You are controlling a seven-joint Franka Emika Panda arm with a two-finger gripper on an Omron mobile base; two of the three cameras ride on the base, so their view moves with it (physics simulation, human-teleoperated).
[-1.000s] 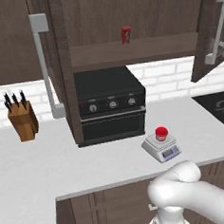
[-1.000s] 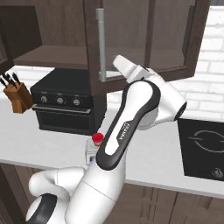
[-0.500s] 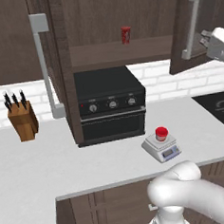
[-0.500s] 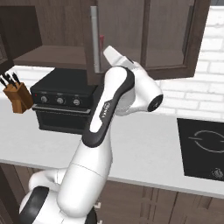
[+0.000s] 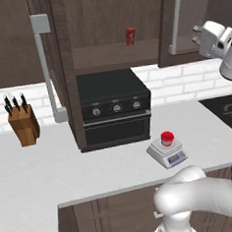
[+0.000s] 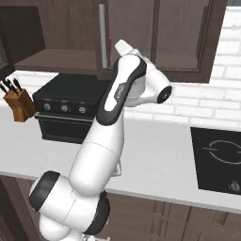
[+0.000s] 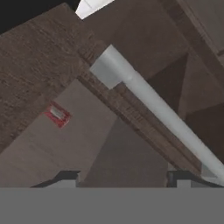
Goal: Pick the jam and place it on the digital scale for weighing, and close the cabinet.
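1. Left base view: we take the black oven (image 5: 115,108) as our landmark. The jam (image 5: 166,138) sits on the digital scale (image 5: 166,152), which stands on the counter just right of the oven's lower front corner. We judge the weighing part done.
2. Same view: the cabinet (image 5: 106,35) hangs above the oven. Its right door (image 5: 180,24) stands part-closed, up and right of the oven, with the gripper (image 5: 198,34) just right of its bar handle. The left door, above the oven's left side, swings wide open. A slim red can (image 5: 130,36) stands on the shelf directly above the oven. A knife block (image 5: 24,122) sits well left of it.
3. Right base view: the arm reaches up to the right door (image 6: 129,33), above and right of the oven (image 6: 70,110); the hand is hidden behind the arm here.
4. Hand view: the two finger tips (image 7: 65,177) stand apart with nothing between them, so we read the jaws as open and empty. The door's bar handle (image 7: 153,109) runs diagonally ahead; the red can (image 7: 57,115) shows on the shelf.
5. Advice: push flat on the door's outer edge, following its arc, until it seats, then deal with the left door.
6. Writing: none legible; the can's label and the scale's display are too small to read.
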